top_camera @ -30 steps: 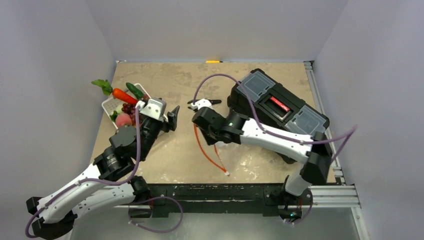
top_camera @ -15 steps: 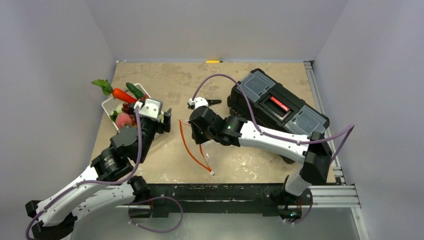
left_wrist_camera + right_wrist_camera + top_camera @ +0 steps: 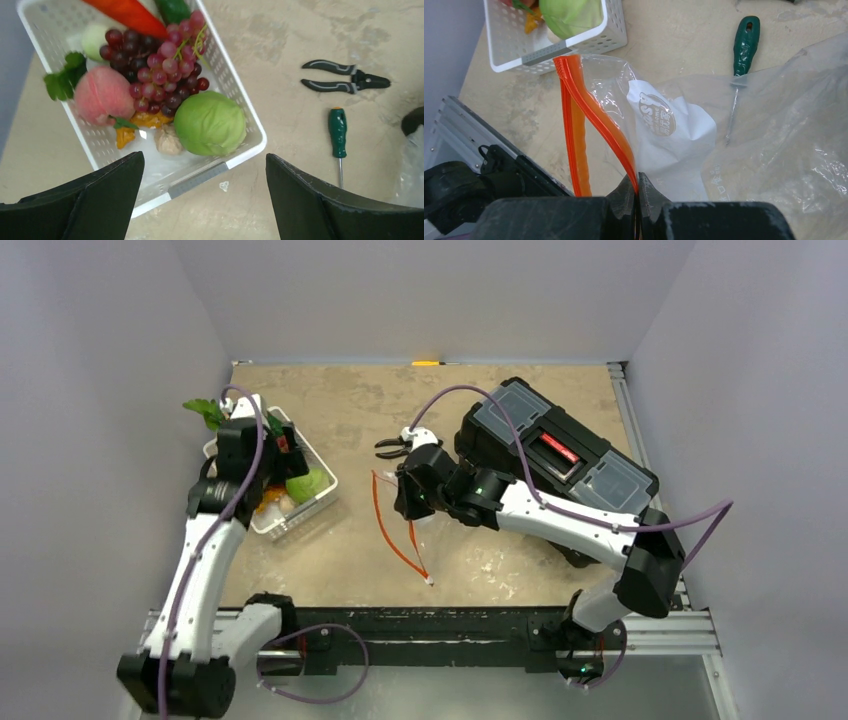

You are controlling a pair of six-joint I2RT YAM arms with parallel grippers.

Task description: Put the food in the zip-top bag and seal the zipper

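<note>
The left gripper point(image 3: 203, 165) hangs over the white basket point(image 3: 195, 177), its two fingers spread wide with nothing between them. All the food lies inside the basket: the green cabbage point(image 3: 210, 122) sits in a corner and the pink peach point(image 3: 100, 95) lies against the basket's left wall. The purple grape bunch point(image 3: 160, 70) is in the basket's middle, with the orange carrot point(image 3: 130, 12) and green cucumber point(image 3: 172, 7) at its far end. To the right of the basket, apart from it on the table point(image 3: 350, 400), the right gripper point(image 3: 637, 182) is clamped tight on the orange-red zipper point(image 3: 594, 115) of the zip-top bag point(image 3: 774, 125), whose two strips stand parted, the mouth turned towards the basket. Farther right of the basket lie a green-handled screwdriver point(image 3: 744, 42), its shaft seen through the clear plastic, black-handled pliers point(image 3: 345, 82) and a black toolbox point(image 3: 555, 445)
</note>
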